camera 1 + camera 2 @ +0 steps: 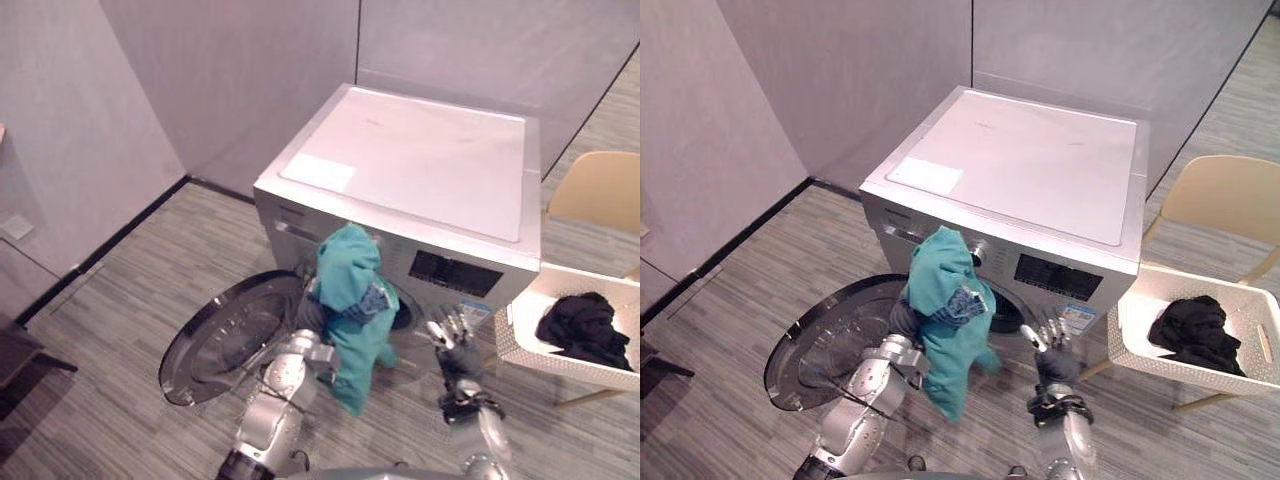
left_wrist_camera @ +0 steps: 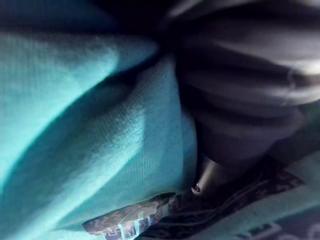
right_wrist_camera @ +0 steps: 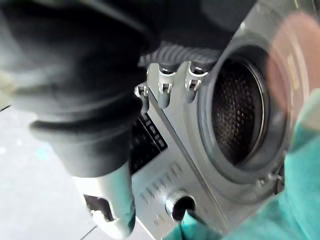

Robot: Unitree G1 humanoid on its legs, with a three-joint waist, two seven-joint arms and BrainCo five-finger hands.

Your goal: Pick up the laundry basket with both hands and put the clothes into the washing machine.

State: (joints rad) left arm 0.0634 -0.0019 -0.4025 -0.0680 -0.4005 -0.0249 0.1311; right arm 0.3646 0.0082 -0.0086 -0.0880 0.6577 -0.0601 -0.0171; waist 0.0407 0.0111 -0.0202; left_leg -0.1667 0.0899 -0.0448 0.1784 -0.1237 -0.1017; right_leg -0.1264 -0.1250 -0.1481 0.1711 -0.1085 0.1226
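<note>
Teal garment right up front, draped over the left hand and hanging down past it. That hand grips the cloth, buried in the fabric. On the other side, the right hand hovers empty, its fingers straight and spread, pinching nothing. Just past those fingers sits the drum opening of the washing machine, and the round door is swung wide open, off beyond the left hand. Well apart from the right fingers, out to that hand's outer side, the white laundry basket holds 1 heap of black clothes. So this reads as the loading step: 1 item in the air, more left in the basket. The next move, by my judgement, calls for pushing the teal garment forward through the opening and letting it drop inside without its hanging end catching on the door.
</note>
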